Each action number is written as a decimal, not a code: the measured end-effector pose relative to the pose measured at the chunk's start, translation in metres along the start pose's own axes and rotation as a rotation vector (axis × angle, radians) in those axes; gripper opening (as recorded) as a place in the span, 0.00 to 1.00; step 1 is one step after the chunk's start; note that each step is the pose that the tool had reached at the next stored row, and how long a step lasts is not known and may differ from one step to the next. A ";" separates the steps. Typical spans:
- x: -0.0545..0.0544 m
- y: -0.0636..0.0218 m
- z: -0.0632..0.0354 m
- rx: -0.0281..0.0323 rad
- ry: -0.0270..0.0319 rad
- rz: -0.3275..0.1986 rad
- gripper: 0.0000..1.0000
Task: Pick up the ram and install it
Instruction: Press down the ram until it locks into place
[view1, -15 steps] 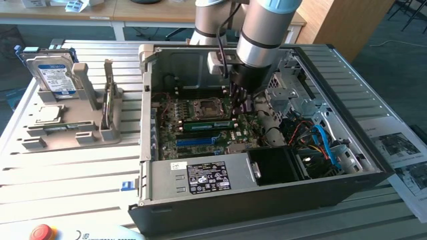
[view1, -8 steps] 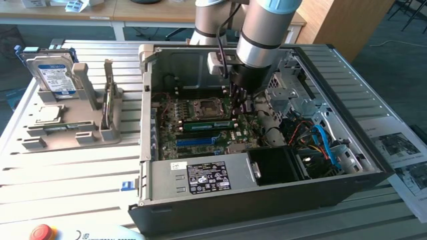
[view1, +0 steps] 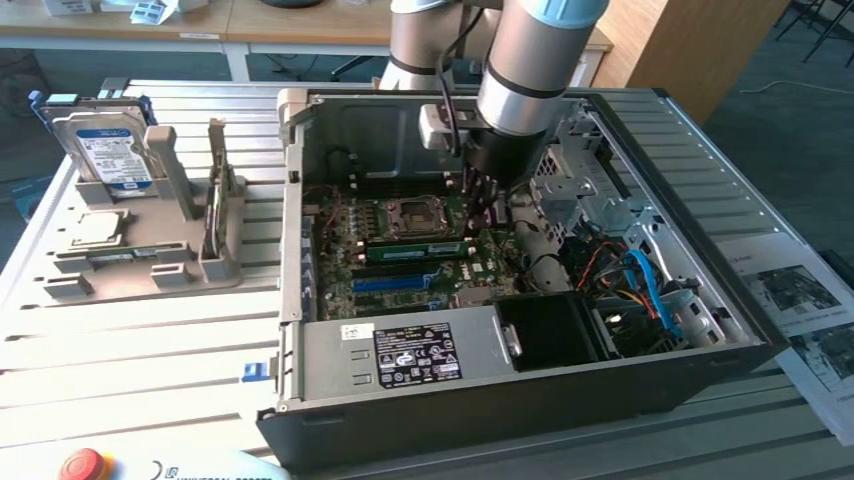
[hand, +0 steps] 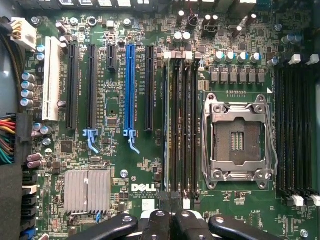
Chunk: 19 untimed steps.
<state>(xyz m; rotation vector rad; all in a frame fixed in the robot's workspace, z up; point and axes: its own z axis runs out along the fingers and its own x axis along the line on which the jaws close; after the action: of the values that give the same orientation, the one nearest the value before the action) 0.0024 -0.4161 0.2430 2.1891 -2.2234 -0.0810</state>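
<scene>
Over motherboard (hand: 125, 165), closed pincer (hand: 170, 220) vertical

Exterior view: high, oblique, distant, over the open computer case (view1: 534, 330). Wrist view: close, straight down. Both show the motherboard (hand: 125, 200).

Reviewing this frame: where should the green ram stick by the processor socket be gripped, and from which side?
Probably the middle of its upper long edge, coming straight down from above. The ram stands on edge beside the processor socket, low in the open case, so only its top edge and thin flat faces look reachable. The fingers would pinch across those faces.
</scene>
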 end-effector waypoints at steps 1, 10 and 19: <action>0.000 -0.0002 0.0000 0.0000 0.0000 0.000 0.10; 0.000 -0.0005 0.0047 0.0000 -0.0001 0.000 0.10; 0.000 -0.0007 0.0090 0.0000 0.0000 0.000 0.10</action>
<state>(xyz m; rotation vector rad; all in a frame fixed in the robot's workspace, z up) 0.0027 -0.4161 0.2340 2.1890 -2.2233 -0.0810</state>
